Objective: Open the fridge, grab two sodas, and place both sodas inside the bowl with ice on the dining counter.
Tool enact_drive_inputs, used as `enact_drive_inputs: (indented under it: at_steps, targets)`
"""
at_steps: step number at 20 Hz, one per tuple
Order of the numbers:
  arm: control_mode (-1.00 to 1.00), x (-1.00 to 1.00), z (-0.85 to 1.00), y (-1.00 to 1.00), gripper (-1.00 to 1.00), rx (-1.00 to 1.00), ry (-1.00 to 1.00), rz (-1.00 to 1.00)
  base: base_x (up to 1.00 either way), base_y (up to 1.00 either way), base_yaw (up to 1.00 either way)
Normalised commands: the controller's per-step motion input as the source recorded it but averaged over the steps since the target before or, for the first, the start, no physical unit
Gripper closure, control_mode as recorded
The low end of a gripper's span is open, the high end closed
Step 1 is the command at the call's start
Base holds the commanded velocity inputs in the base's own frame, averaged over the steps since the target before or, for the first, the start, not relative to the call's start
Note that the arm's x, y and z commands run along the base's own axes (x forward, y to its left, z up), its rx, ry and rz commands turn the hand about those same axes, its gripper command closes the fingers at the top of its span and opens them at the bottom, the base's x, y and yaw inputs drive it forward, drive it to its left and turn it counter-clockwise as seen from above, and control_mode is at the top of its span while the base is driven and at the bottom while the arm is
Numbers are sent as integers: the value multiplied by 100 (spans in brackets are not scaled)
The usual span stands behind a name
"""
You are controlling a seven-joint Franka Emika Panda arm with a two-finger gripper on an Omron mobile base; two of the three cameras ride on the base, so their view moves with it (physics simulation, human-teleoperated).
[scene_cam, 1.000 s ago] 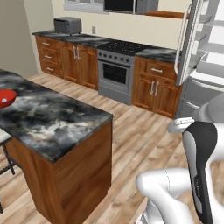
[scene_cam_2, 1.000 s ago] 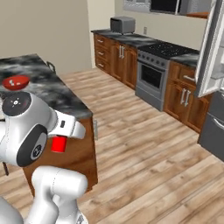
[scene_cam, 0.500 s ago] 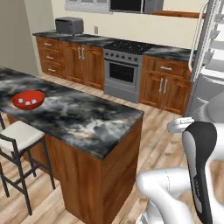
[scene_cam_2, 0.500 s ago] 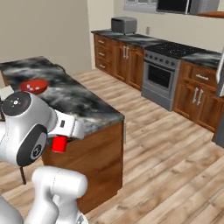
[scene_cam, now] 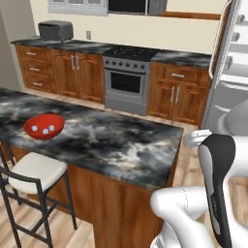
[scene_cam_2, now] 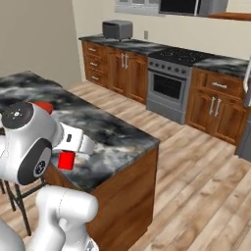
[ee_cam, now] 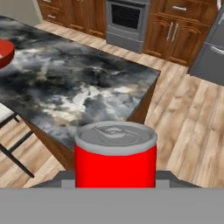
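Bowl (scene_cam: pixel 44 126) on the dining counter (scene_cam: pixel 111 145), stool (scene_cam: pixel 31 173) beside it, stove (scene_cam: pixel 127 78) behind.

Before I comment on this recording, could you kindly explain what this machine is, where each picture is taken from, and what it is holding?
This is a white robot arm on a driving base in a rendered kitchen. Two pictures come from cameras on the base, behind the arm to its left and right. The third looks along the end effector itself.

The end effector is shut on a red soda can with a silver top. Ahead is the dining counter with its dark marbled top. On it sits a red bowl holding pale ice cubes, and a stool stands beside the counter. Behind are a stove and wooden cabinets, with the fridge at the right.
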Motion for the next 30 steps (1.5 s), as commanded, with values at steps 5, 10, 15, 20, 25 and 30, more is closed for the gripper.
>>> enact_drive_inputs:
  at_steps: [5, 10, 15, 20, 25, 30]
  targets:
    - [100, 0, 0, 0, 100, 0, 0, 0, 10, 100, -32]
    - [100, 0, 0, 0, 100, 0, 0, 0, 0, 100, -30]
    - [100, 0, 0, 0, 100, 0, 0, 0, 0, 100, -27]
    - [100, 0, 0, 0, 100, 0, 0, 0, 0, 100, -30]
    - [100, 0, 0, 0, 100, 0, 0, 0, 0, 94, -39]
    - [100, 0, 0, 0, 100, 0, 0, 0, 0, 94, -38]
